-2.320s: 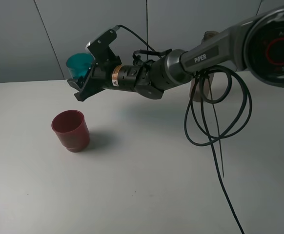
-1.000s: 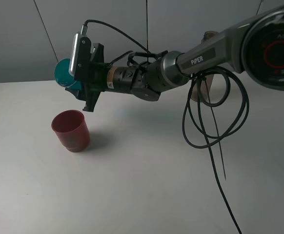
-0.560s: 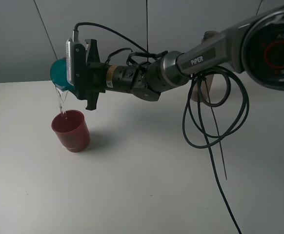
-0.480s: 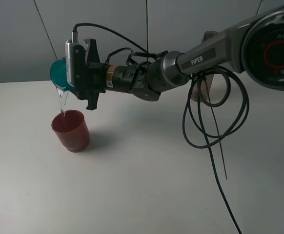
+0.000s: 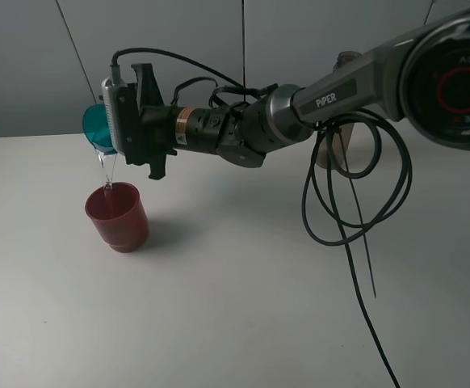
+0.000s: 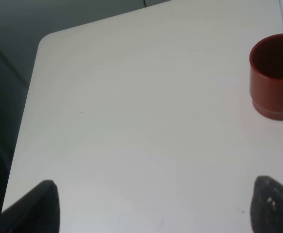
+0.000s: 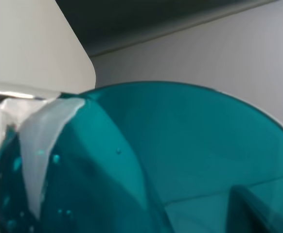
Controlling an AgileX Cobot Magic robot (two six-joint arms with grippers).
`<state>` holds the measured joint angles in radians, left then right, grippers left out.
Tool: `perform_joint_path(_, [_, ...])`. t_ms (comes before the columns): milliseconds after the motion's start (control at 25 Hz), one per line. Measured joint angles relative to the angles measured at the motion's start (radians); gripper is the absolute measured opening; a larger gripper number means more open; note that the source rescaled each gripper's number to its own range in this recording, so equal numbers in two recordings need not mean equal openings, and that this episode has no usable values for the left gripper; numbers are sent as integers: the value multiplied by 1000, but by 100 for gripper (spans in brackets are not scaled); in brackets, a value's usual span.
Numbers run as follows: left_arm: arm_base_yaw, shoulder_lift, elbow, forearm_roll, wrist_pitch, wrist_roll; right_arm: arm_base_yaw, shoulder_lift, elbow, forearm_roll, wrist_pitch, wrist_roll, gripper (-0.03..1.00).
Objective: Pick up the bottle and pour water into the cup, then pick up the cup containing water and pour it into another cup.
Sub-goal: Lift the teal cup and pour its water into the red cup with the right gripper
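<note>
We see the right gripper (image 5: 110,129) clamped on the small translucent teal-blue plastic tumbler (image 5: 96,128), tipped on its side high above the squat dark red opaque plastic cup (image 5: 117,215), with a thin stream of water (image 5: 106,168) falling from the tumbler's rim into the red cup. The red cup stands on the white table (image 5: 235,299) near its left end and well in from the front edge; broad bare tabletop lies in front of it and to its right. The tall smoky grey-brown plastic bottle (image 5: 344,63) stands at the far right, mostly hidden behind the arm and the looping black cables (image 5: 356,186). Our left wrist view alone shows the table's rounded far corner (image 6: 44,40) and the left gripper (image 6: 153,206), its dark fingertips (image 6: 44,199) spread wide and holding nothing, well apart from the red cup (image 6: 274,77). Our right wrist view shows the tumbler's interior (image 7: 180,145), wet with droplets, and the water at its rim (image 7: 44,141)
</note>
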<state>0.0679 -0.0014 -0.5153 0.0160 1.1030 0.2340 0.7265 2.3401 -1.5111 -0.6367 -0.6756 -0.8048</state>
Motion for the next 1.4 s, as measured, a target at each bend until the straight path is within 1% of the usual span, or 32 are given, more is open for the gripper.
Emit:
perform_joint_path(320, [0, 0, 0, 0, 0, 0, 0, 0, -2, 50, -3, -147, 3])
perform_joint_path(440, [0, 0, 0, 0, 0, 0, 0, 0, -2, 66, -20, -174, 3])
perform_joint_path(640, [0, 0, 0, 0, 0, 0, 0, 0, -4, 73, -29, -237, 3])
perform_joint_path(1120, [0, 0, 0, 0, 0, 0, 0, 0, -6, 75, -52, -429, 3])
perform_joint_path(1400, [0, 0, 0, 0, 0, 0, 0, 0, -6, 75, -70, -448, 3])
